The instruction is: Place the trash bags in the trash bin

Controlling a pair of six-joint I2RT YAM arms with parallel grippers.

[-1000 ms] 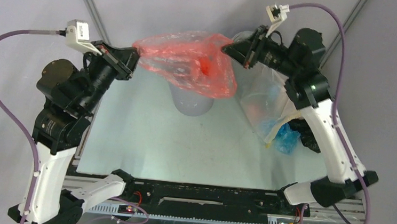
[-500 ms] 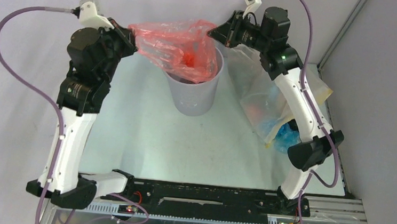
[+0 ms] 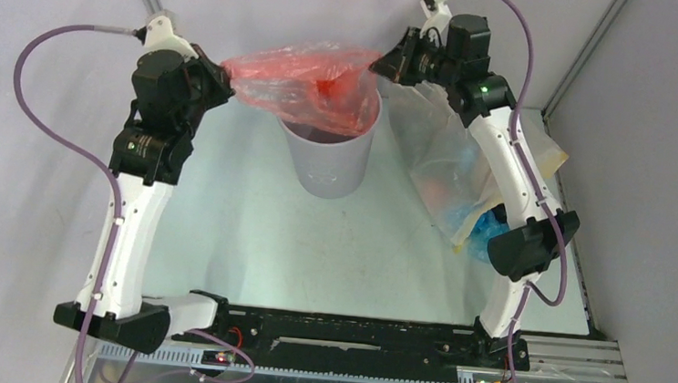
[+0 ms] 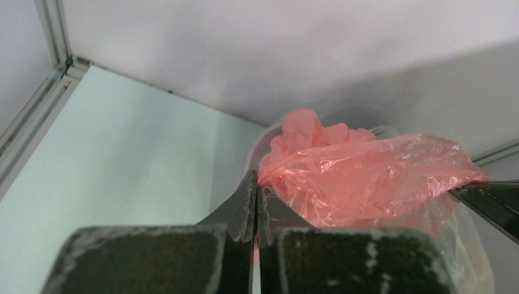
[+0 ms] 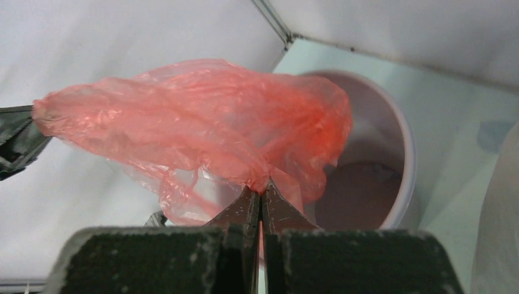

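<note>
Pale green tabletop [image 3: 249, 239] under grey walls: you had the trash bag [image 3: 307, 84] strung between both grippers above the trash bin [image 3: 328, 168].
Your left gripper [image 3: 223, 80] was clamped on the bag's left end and your right gripper [image 3: 380, 67] on its right end. In the wrist views, each pair of fingers was pressed together on the thin plastic. Between them the crinkly red film sagged across the bin's open mouth, its lower fold dipping inside the rim on the right side. The bin stood upright near the table's far edge. A clear stuffed bag [image 3: 450, 182] lay just beside it, under your right arm.
</note>
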